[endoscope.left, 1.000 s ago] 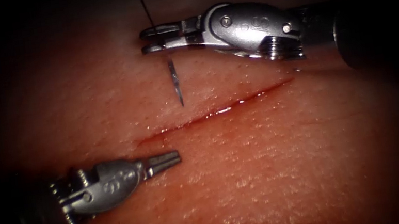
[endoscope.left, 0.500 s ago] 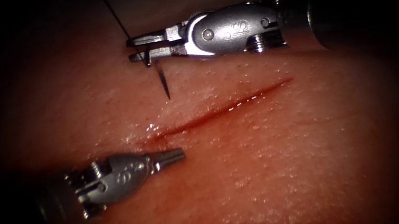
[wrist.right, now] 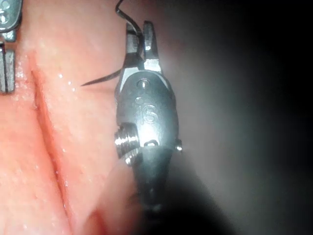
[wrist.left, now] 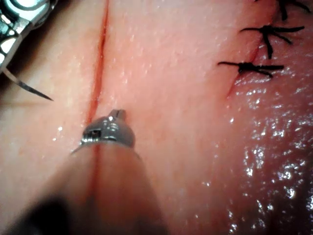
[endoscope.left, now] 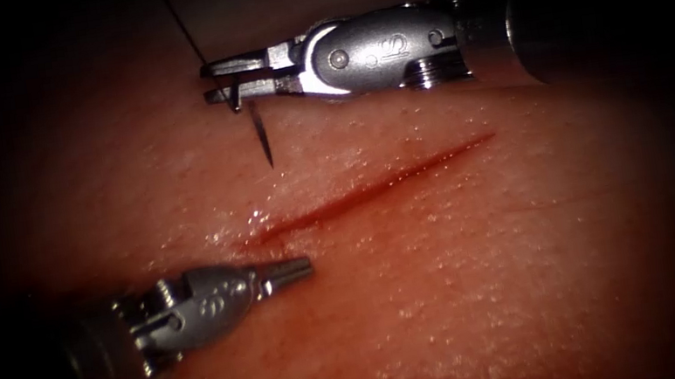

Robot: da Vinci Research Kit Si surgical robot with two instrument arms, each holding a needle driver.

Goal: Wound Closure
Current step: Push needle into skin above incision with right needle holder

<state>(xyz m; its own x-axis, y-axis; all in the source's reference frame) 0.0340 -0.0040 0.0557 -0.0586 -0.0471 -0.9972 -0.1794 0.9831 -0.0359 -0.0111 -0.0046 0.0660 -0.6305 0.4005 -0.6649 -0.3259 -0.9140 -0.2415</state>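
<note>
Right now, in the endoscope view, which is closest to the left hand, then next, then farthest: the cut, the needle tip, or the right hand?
1. The cut: its near end lies just above the left hand.
2. The needle tip: higher, above the cut's left end.
3. The right hand: highest, holding the needle near its thread end.

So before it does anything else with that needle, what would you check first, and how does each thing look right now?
1. Needle held firmly: ok. The right tool is shut on it near the thread end.
2. Needle point free of the tissue: ok. It points down toward the skin above the cut, near the cut's left end, and is not in the tissue.
3. Thread running clear: ok. It trails up from the right tool.
4. Left tool ready: ok. It is shut, holds nothing, and sits below the cut's left end.
5. Cut edges unstitched here: ok. No stitch crosses the cut.
6. How far the point is off the skin: cannot tell.
</note>
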